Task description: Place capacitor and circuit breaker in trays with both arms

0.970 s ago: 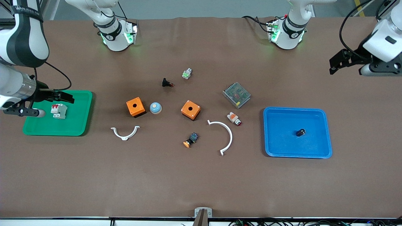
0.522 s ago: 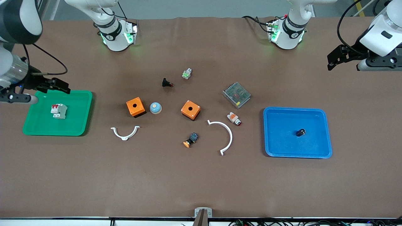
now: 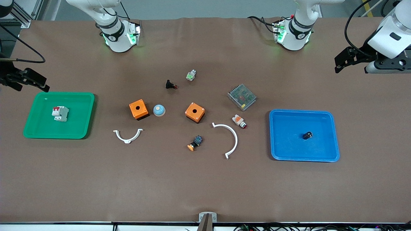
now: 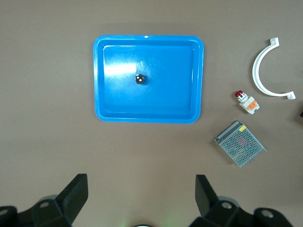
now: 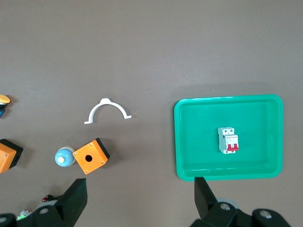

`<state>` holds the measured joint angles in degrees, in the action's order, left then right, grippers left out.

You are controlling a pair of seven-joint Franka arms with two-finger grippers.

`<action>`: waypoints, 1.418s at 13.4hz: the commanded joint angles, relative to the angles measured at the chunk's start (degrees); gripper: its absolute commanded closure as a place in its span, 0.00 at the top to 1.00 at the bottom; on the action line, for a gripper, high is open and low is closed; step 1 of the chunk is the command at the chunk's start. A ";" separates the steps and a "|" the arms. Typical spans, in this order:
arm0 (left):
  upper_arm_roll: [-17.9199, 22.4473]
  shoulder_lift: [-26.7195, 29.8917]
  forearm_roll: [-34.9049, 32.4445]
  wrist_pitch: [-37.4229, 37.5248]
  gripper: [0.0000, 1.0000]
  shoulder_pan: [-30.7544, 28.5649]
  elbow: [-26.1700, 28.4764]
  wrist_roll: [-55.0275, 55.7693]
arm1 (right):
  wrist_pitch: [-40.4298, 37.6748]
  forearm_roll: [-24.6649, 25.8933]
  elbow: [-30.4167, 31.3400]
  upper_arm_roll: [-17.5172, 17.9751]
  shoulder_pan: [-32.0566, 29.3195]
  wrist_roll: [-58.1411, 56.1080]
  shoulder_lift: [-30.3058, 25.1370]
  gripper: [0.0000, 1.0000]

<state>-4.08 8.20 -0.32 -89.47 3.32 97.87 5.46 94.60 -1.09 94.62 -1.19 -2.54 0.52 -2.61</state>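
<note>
The circuit breaker, white-grey with red levers, lies in the green tray at the right arm's end of the table; it also shows in the right wrist view. The capacitor, a tiny black cylinder, lies in the blue tray at the left arm's end, and shows in the left wrist view. My right gripper is open and empty, up in the air beside the green tray's edge. My left gripper is open and empty, high over bare table near the blue tray.
Between the trays lie two orange boxes, a blue dome, two white curved brackets, a mesh-covered metal box and several small push-buttons.
My right gripper has drawn up and away from over the green tray, leaving the circuit breaker lying in it. My left gripper has hardly moved.
</note>
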 commanded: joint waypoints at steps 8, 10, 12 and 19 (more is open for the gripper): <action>0.12 -4.86 0.14 0.44 1.00 0.11 -6.73 -0.72 | 0.67 -0.58 -9.72 -0.13 -1.24 0.63 5.34 1.00; 0.12 -4.86 0.05 0.44 1.00 0.11 -6.64 -0.71 | 0.59 -0.58 -9.81 -0.13 -1.24 0.54 5.34 1.00; 0.03 -4.86 0.05 0.52 1.00 0.20 -6.64 -0.72 | 0.41 -0.23 -10.33 -0.22 -1.33 0.19 5.34 1.00; 0.03 -4.68 0.14 1.31 1.00 0.28 -6.72 -0.10 | -0.12 0.04 -10.42 -0.22 -1.68 0.10 5.34 1.00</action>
<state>-4.12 3.64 -0.32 -89.71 3.42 92.25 5.42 95.68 -1.10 85.88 -1.76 -3.59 0.54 2.05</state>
